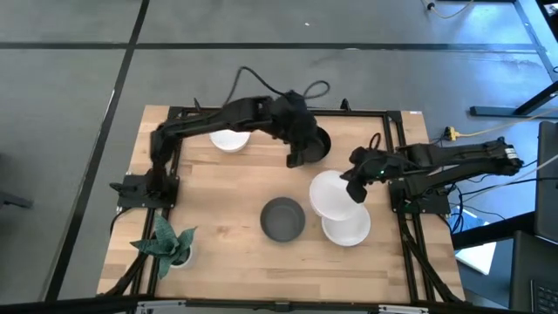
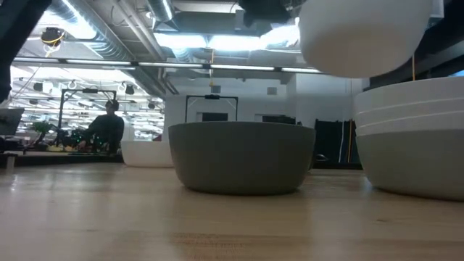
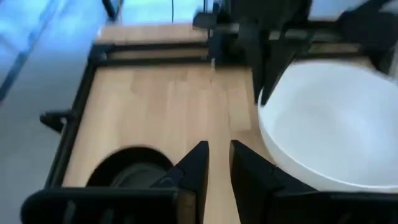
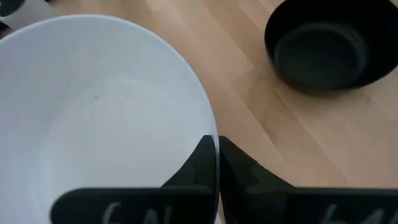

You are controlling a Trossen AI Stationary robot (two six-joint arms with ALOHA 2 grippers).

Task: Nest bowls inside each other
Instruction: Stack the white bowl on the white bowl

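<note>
My right gripper is shut on a white bowl, which hangs in the air above the far edge of a stack of white bowls; the low view shows this bowl above the stack. A dark grey bowl rests on its base mid-table. My left gripper hovers beside the glossy black bowl, its fingers a narrow gap apart and touching nothing. One more white bowl sits under the left arm. I cannot make out a lighter grey bowl. My right gripper pinches the white bowl's rim on the side toward the table's right edge, with one finger inside the bowl and one outside. The fingers come from the right, slanting down. The bowl is lifted clear of the table and the stack, and is tilted.
A small green potted plant stands at the near left corner. A black frame runs round the table's edges. Bare wood lies between the plant and the dark grey bowl. A person sits far back in the room.
</note>
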